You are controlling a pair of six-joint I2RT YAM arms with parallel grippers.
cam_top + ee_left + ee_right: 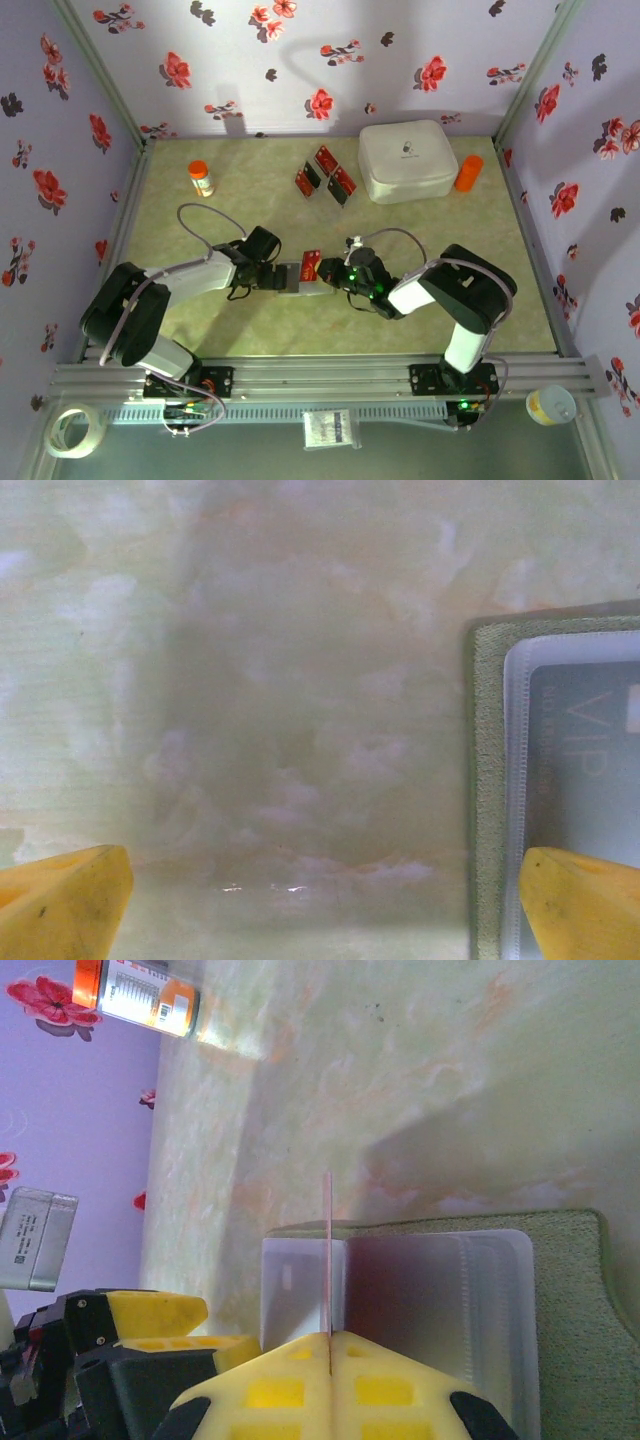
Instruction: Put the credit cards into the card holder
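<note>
The card holder (292, 278) lies open on the worktop (200, 330). It is in the middle, toward the near side, right between my two pincers. It has a green cloth edge and clear pockets (440, 1290) inside.

My right pincer (330, 1345) is pressed together on one red card (328, 1250). The card stands on its thin edge, so from the wrist it looks like a line. It sits over the open holder, by the line where two pockets meet. From above, the card is a red spot at the middle of the holder's far edge.

My left pincer (320, 905) is spread wide, low over the worktop at the left side of the holder. One of its yellow fingertips (60, 900) is over bare worktop. The other is over one of the holder's clear pockets, and I cannot tell if it touches. Under the clear pocket there I can read the letters VIP.

Three more red cards (342, 183) lie close together at the far side, in the middle. A big white box (407, 160) sits just to their right, and a small orange thing (468, 172) is just beside the box on its right. A little bottle with an orange cap (201, 178) stands at the far left.
</note>
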